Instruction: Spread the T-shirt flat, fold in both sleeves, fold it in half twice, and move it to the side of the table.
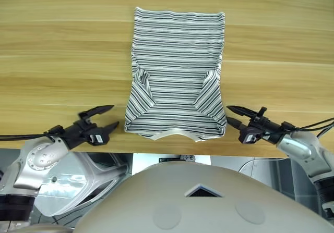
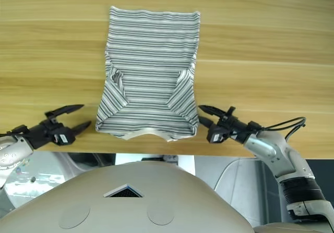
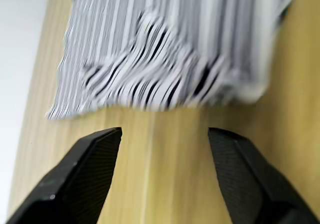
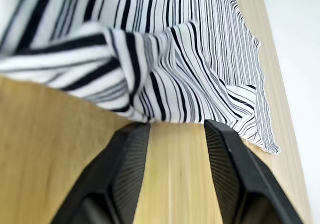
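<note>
A black-and-white striped T-shirt lies flat in the middle of the wooden table, both sleeves folded in over its body, collar edge toward the near table edge. My left gripper is open just left of the shirt's near left corner, a small gap of bare wood between them; the left wrist view shows its fingers spread before the shirt. My right gripper is open at the shirt's near right corner, its fingertips right at the hem.
Bare wood runs wide to the left and right of the shirt. The near table edge lies just under both grippers.
</note>
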Motion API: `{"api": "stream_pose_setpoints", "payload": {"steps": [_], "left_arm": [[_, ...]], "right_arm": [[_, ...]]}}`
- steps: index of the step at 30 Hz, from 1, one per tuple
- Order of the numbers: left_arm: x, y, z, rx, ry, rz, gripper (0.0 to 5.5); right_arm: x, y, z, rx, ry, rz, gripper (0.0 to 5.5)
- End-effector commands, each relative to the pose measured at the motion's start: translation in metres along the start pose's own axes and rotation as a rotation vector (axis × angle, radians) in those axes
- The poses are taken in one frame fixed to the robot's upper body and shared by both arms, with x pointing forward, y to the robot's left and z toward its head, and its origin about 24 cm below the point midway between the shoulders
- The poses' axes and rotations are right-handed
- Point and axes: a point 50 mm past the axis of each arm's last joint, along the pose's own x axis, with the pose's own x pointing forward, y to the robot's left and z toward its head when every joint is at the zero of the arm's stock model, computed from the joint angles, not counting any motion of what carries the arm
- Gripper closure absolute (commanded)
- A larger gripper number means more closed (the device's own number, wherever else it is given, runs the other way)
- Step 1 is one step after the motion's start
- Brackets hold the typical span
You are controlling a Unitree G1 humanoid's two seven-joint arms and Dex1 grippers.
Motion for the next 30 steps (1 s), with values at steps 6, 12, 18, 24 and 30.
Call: {"api": "stream_pose_setpoints", "payload": {"steps": [6,12,18,24,30], "left_arm": [[0.016,-0.002,0.004,0.027,-0.067,-0.151,2.28],[0.027,0.001,-0.008,0.013,-0.076,-0.179,2.28],[0.026,-0.004,-0.009,-0.005,-0.079,-0.182,2.28],[0.032,-0.007,-0.004,-0.008,-0.122,-0.206,2.28],[0.037,-0.009,-0.003,0.002,-0.163,-0.242,2.59]], "right_arm": [[-0.002,0.003,0.003,-0.011,-0.005,0.068,3.47],[-0.001,0.011,0.011,0.004,-0.043,0.132,3.47],[0.001,0.015,0.019,0.012,-0.086,0.178,3.47],[0.002,0.013,0.024,0.004,-0.106,0.192,3.47],[0.009,0.010,0.019,-0.003,-0.111,0.167,3.81]]}}
